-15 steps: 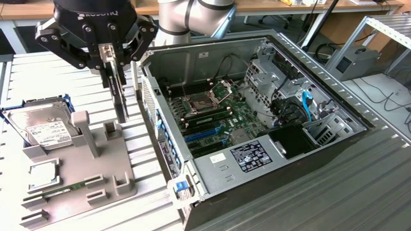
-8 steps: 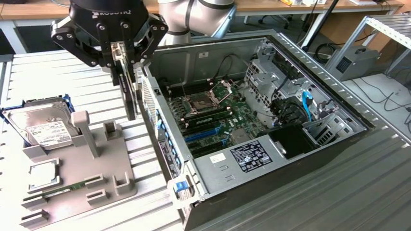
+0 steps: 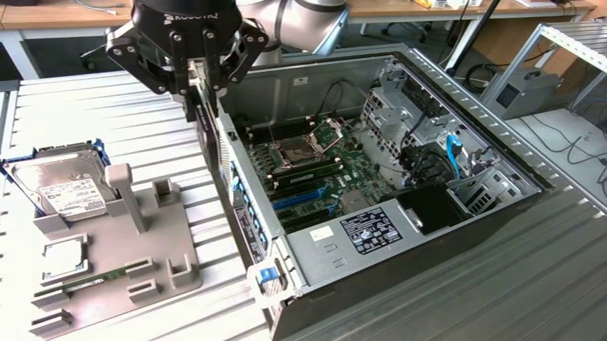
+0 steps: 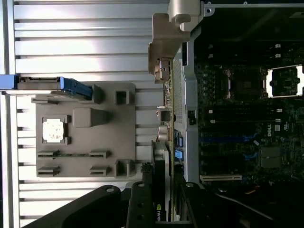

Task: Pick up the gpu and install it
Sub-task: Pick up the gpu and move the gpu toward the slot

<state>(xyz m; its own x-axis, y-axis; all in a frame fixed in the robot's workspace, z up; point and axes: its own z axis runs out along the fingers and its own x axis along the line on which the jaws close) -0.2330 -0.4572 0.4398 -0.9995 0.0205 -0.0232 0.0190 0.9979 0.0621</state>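
a ribbed aluminium table [image 3: 124,121] carries the work, with wooden desks and loose cables behind it. an open computer case [image 3: 284,78] lies on its side on the table, its motherboard [image 3: 323,177] facing up with blue slots and a bare cpu socket showing.

the gripper [image 3: 199,92] hangs above the case's wall on the exterior view's left. its jaws are drawn in narrow and clamped on the gpu [image 3: 205,117], one finger on each flat face. the card hangs edge-on and roughly upright, just over that wall's rim, outside the motherboard area and not seated in any slot. in the wrist view the gpu [image 4: 160,166] runs away from the gripper [image 4: 164,187], black face towards the table side, circuit board towards the case, with its silver end bracket [image 4: 168,42] at the far end.

beside the case, on the exterior view's left, stands a grey fixture [image 3: 161,241]. it holds a hard drive [image 3: 62,188] with a white label, a cpu [image 3: 62,257] and a green ram stick [image 3: 95,278], all well apart from the gripper.
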